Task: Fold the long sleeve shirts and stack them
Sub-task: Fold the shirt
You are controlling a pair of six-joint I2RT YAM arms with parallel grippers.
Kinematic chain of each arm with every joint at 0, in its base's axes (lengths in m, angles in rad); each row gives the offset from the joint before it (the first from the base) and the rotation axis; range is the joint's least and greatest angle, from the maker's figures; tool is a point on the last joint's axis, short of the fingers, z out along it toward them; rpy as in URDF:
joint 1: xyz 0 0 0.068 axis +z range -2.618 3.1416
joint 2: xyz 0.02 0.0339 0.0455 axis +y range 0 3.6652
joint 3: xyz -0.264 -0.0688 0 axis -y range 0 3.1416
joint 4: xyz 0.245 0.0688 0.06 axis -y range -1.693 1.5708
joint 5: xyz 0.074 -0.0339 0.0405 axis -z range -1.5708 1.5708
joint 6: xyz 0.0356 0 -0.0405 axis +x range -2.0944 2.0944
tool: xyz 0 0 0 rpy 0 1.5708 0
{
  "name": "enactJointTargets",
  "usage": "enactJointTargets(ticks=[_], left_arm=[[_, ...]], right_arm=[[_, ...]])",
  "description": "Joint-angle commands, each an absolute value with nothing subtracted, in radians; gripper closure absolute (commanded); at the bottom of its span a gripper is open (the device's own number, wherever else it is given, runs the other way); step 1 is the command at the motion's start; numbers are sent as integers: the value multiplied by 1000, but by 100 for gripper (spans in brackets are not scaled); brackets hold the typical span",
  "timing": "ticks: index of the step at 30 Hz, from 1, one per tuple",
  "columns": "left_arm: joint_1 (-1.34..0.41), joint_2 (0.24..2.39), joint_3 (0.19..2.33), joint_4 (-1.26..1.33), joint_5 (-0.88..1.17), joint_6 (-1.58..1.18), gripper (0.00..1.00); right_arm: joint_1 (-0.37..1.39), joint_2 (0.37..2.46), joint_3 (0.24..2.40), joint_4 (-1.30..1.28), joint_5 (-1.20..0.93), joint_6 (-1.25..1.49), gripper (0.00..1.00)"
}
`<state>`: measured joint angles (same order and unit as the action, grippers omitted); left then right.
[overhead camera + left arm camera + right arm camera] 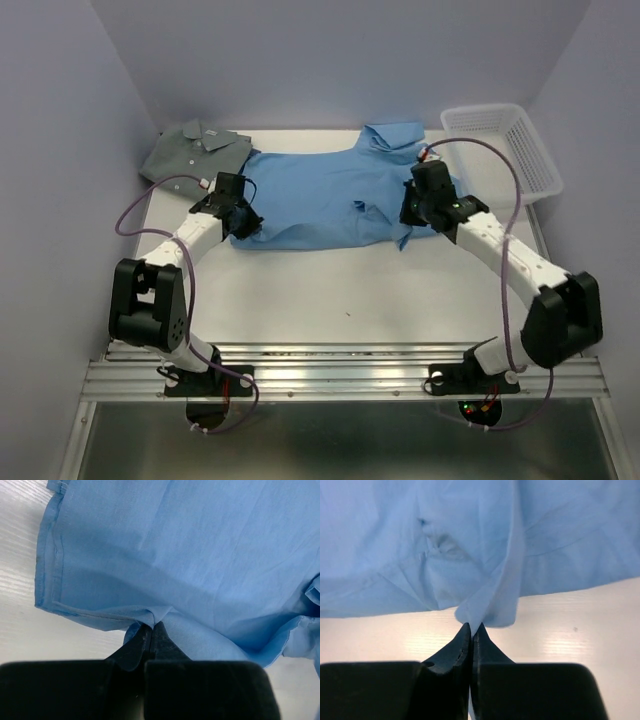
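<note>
On the table (330,290), the sky-blue shirt (310,195) lies spread, its edges nipped by the left pincer (151,626) and right pincer (471,626), both closed upon thin bites that could slip free mid-fold.

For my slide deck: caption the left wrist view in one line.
Left hand pinched shut on the lower edge of the light blue shirt spread over the white table.

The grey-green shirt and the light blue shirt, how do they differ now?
The grey-green shirt is folded; the light blue shirt lies spread out. The grey-green shirt is untouched; the left pincer and right pincer grip the light blue shirt. Only the grey-green shirt shows a collar.
</note>
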<state>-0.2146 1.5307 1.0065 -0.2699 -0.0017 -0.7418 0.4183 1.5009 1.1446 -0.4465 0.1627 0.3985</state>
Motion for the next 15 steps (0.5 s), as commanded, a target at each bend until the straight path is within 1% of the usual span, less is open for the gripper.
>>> enactJointTargets(ticks=[1, 4, 6, 9, 13, 15], left_arm=[[-212, 1474, 996, -294, -21, -730, 100], [-210, 1436, 963, -314, -17, -724, 100], [-212, 1396, 934, -336, -11, -716, 100], [-210, 1339, 894, -374, -5, -709, 100], [-212, 1273, 847, -422, -5, -696, 100], [-212, 1240, 833, -449, 31, -690, 100]], right_arm=[[416, 1297, 1126, -631, 406, 556, 99], [416, 1189, 1114, -806, 492, 655, 99], [416, 1051, 1112, -875, 497, 710, 99], [416, 858, 1138, -900, 450, 694, 99], [416, 714, 1227, -966, 411, 696, 99], [416, 655, 1250, -968, 361, 678, 99]])
